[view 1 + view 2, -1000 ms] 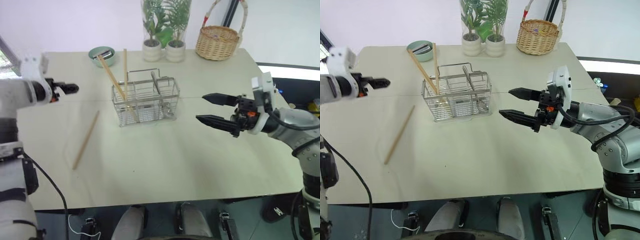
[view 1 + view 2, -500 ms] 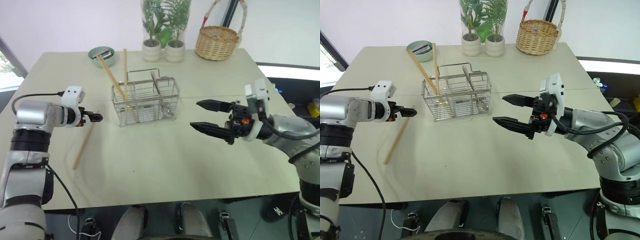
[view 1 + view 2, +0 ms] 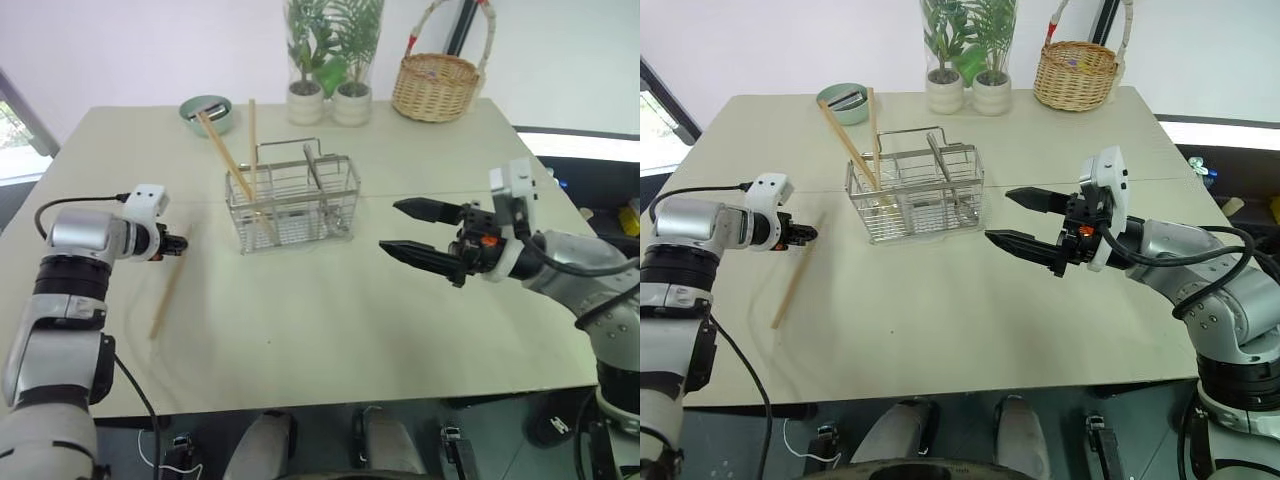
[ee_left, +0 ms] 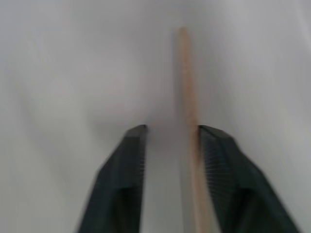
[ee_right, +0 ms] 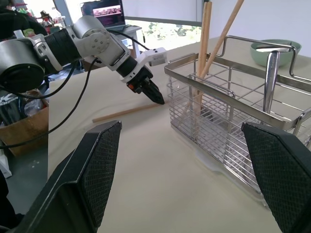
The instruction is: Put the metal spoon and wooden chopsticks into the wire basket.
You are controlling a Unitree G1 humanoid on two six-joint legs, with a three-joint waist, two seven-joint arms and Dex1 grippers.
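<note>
Left end effector (image 3: 181, 243) down at chopstick (image 3: 168, 288)

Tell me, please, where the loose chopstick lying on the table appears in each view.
Left eye view: loose chopstick on the table's left side, left of the wire basket.
Right eye view: likewise.
Left wrist view: between the end effector's fingers.
Right wrist view: left of the basket.
Shared landmark: the wire basket.

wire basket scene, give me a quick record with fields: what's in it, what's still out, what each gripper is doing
in basket: two wooden chopsticks leaning and the metal spoon upright in the wire basket
still out: one chopstick lying flat on the table, beside the basket
left gripper: down at the loose chopstick's far end, fingers astride it with a gap left
right gripper: open, in the air, holding nothing
</note>
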